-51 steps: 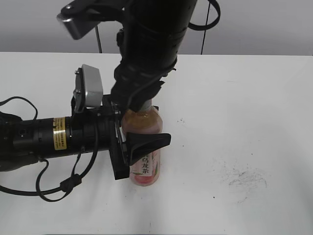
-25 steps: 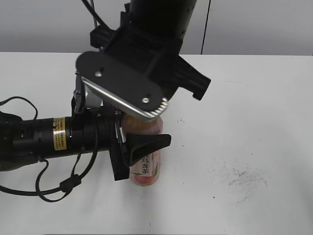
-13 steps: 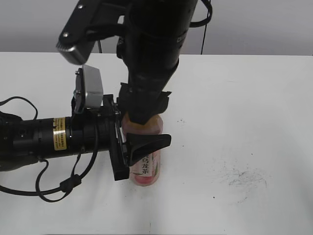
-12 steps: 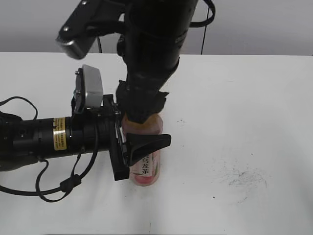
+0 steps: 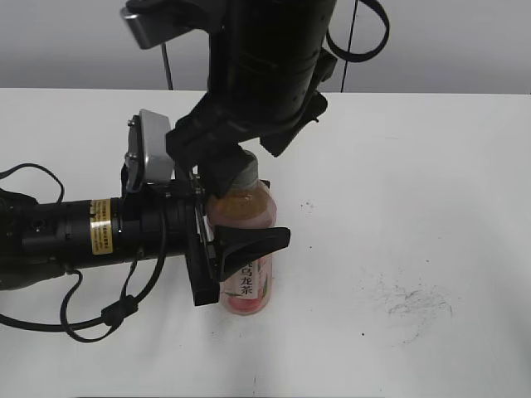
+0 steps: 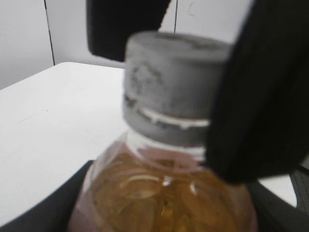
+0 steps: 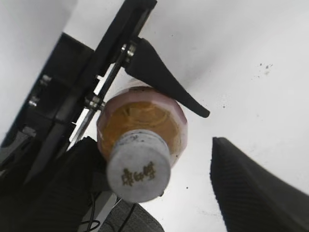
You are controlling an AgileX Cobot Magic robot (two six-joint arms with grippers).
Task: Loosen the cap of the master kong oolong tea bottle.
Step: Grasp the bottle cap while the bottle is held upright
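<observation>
The master kong oolong tea bottle (image 5: 246, 282) stands upright on the white table (image 5: 415, 182), amber tea and pink label showing. My left gripper (image 5: 245, 240) comes in from the left and is shut on its body; in the left wrist view (image 6: 169, 212) the bottle's shoulder (image 6: 164, 188) fills the space between its dark fingers. The grey-white cap (image 5: 243, 166) sits on the neck and also shows in the left wrist view (image 6: 169, 87). My right gripper (image 7: 159, 183) hangs over the cap (image 7: 139, 166), open. One finger (image 7: 72, 188) lies against the cap and the other (image 7: 256, 188) stands well apart.
Dark scuff marks (image 5: 411, 303) lie on the table to the right. Black cables (image 5: 99, 319) loop at the front left beside the left arm. The left arm's silver camera housing (image 5: 149, 149) sits just left of the bottle. A grey wall stands behind.
The right wrist has swung round above the bottle several times. Its fingers were down over the cap; now the cap shows between them. The bottle and left arm have not moved.
</observation>
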